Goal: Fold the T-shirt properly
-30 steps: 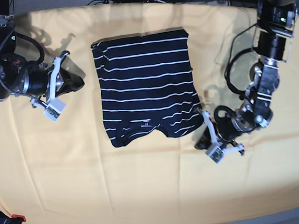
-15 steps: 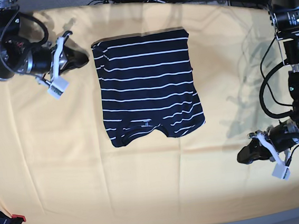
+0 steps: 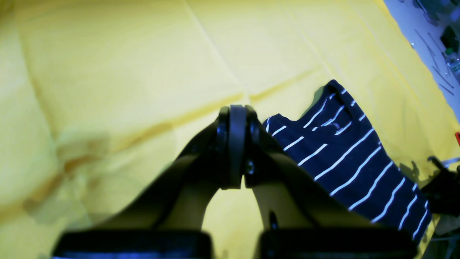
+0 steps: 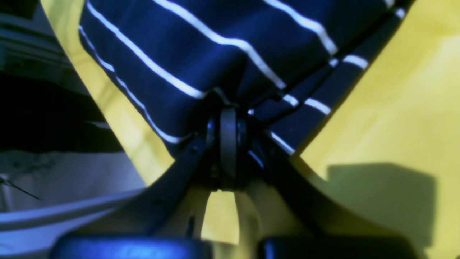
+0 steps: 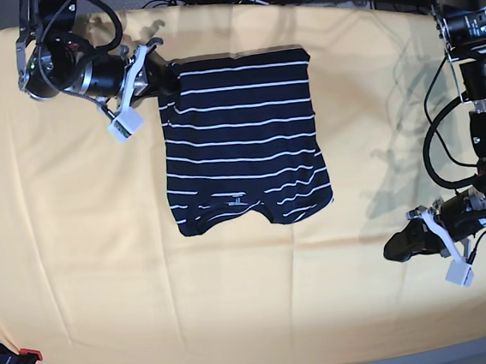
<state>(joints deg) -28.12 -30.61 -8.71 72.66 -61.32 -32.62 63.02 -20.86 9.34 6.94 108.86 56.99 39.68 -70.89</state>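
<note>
We had the yellow cloth (image 5: pixel 107 290) spread flat over the worktop, lightly creased, with the T-shirt (image 5: pixel 238 131) lying in the middle toward the far side. Main change: our right arm (image 5: pixel 67 57) had swung inward, and its fingers (image 5: pixel 167 81) had reached the shirt's far corner on that side. The corner had shifted in slightly; the rest hadn't visibly moved. Our left arm (image 5: pixel 479 133) had moved off to its own side, well apart from the shirt.

We read it as tidying after the main folds, not a new fold. The body was already a compact, near-rectangular bundle, so we judged the job close to done. Risk: pushing too far would have rucked the top layer.

Fingers: right pair was pressed together, touching the cloth and nudging it, with no clear pinch. Left pair (image 3: pixel 235 144) was pressed together too, nothing between them.

Shirt looks: dark navy, thin white stripes running across, fairly flat in the middle. Near edge was the weak spot: the neckline (image 5: pixel 241 210) curved inward between two rounded corners, and the stripes bent there. At the right fingers the layers didn't line up, with a lower strip poking out past the bunched top. Smallest bit: a little label mark (image 5: pixel 238 200) just inside the neckline.
</note>
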